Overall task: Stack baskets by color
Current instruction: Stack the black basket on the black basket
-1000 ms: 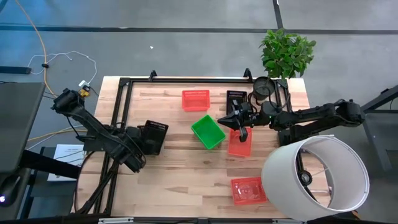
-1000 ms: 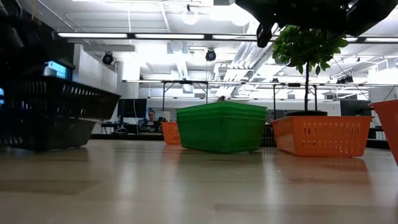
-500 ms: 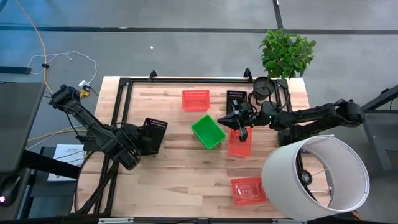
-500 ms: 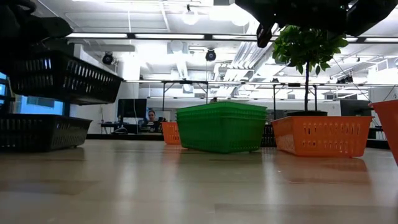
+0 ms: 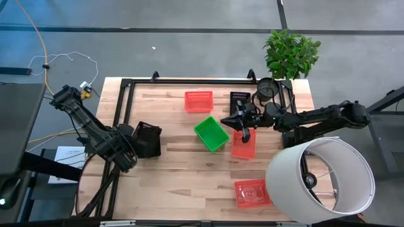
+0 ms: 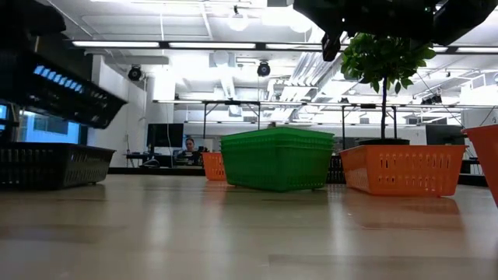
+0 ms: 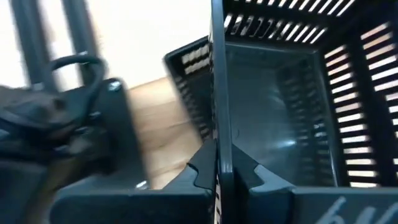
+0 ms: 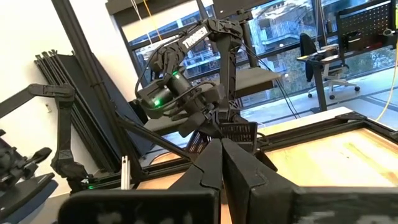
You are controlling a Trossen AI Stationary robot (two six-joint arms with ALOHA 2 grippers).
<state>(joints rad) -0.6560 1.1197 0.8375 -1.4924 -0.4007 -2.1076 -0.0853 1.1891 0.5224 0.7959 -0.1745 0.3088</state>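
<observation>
My left gripper [image 5: 130,142] is at the table's left edge, shut on a black basket [image 5: 147,139] that hangs tilted in the air [image 6: 62,89]. Under it a second black basket [image 6: 48,165] rests with its bottom on the table. A green basket [image 5: 211,133] stands at mid-table. Red baskets sit at the far side [image 5: 198,101], right of the green one [image 5: 243,146] and near the front edge [image 5: 252,192]. Another black basket [image 5: 240,98] stands at the back. My right gripper [image 5: 243,124] is shut and holds nothing, hovering above the middle red basket. My left gripper pinches one wall of the black basket at its rim [image 7: 217,149], one finger inside the basket and one outside. The fingers slant down onto the rim from above. The basket is lifted clear of the black basket below and hangs tipped.
A round black pot [image 5: 271,89] with a green plant [image 5: 291,52] stands at the far right corner. A large white lampshade [image 5: 322,181] covers the near right corner. A black frame [image 5: 120,107] runs along the table's left and far edges.
My left gripper has risen and drawn toward the table's left edge with the black basket. The basket has come up off the second black basket, which stays on the table, and has tipped more steeply.
</observation>
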